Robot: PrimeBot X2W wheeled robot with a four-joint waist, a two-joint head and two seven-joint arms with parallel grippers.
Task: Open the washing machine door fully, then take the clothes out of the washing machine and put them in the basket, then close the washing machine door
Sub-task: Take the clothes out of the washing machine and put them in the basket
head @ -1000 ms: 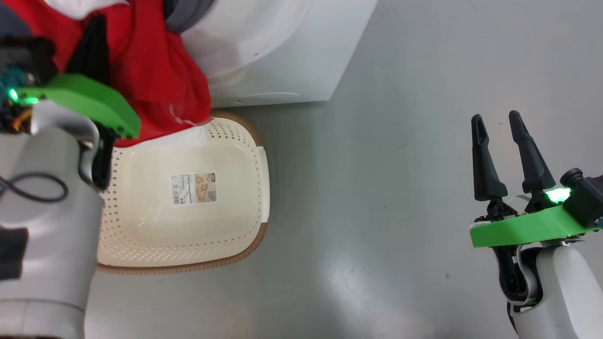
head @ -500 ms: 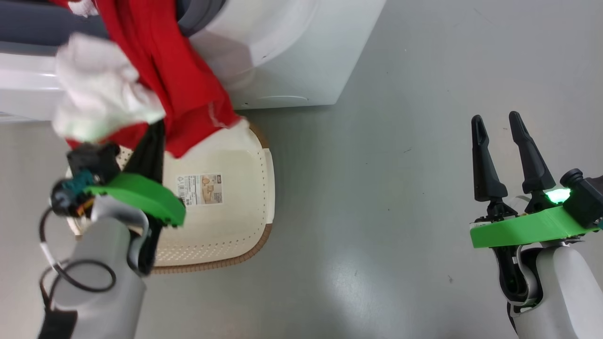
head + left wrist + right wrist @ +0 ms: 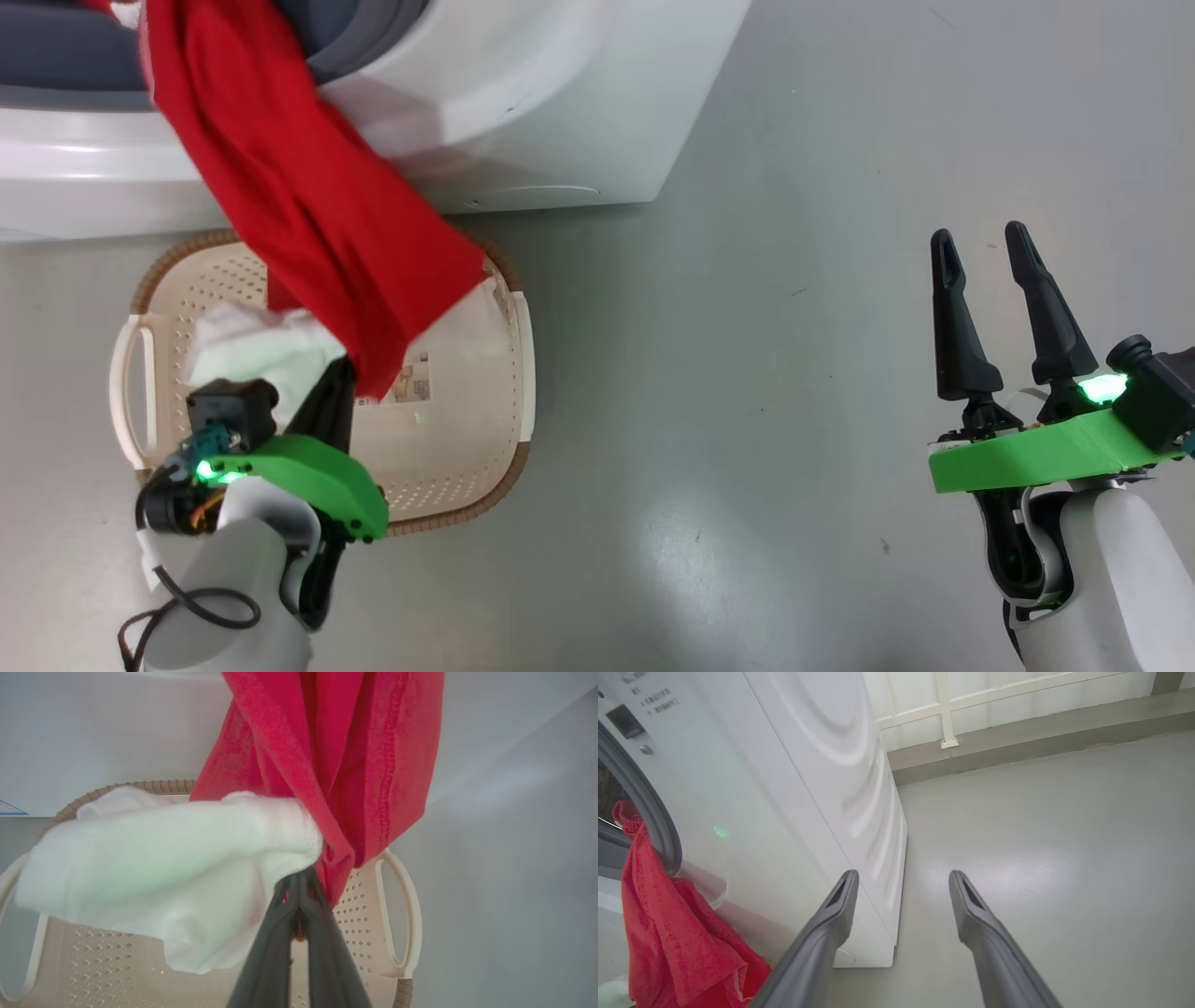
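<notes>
My left gripper [image 3: 341, 375] is shut on the clothes, a long red garment [image 3: 308, 215] and a white cloth [image 3: 252, 345], just above the cream basket [image 3: 509, 373]. The red garment stretches from the grey gasket [image 3: 364, 37] of the white washing machine [image 3: 523, 103] down to the fingers. In the left wrist view the left gripper [image 3: 299, 877] pinches the red fabric [image 3: 336, 765] and the white cloth [image 3: 154, 868] over the basket [image 3: 402, 914]. My right gripper [image 3: 980, 235] stands open over the floor, far right. The washing machine door is out of view.
Grey floor [image 3: 747, 373] spreads to the right of the basket and machine. In the right wrist view the right gripper [image 3: 902, 875] points past the machine's side [image 3: 859, 788] toward a wall base with a white railing [image 3: 943, 714]. The red garment [image 3: 668, 933] hangs from the opening.
My left arm has come down and back from the machine's opening, drawing the red garment and white cloth out over the basket. The head camera has shifted a little. The right arm has not moved.
</notes>
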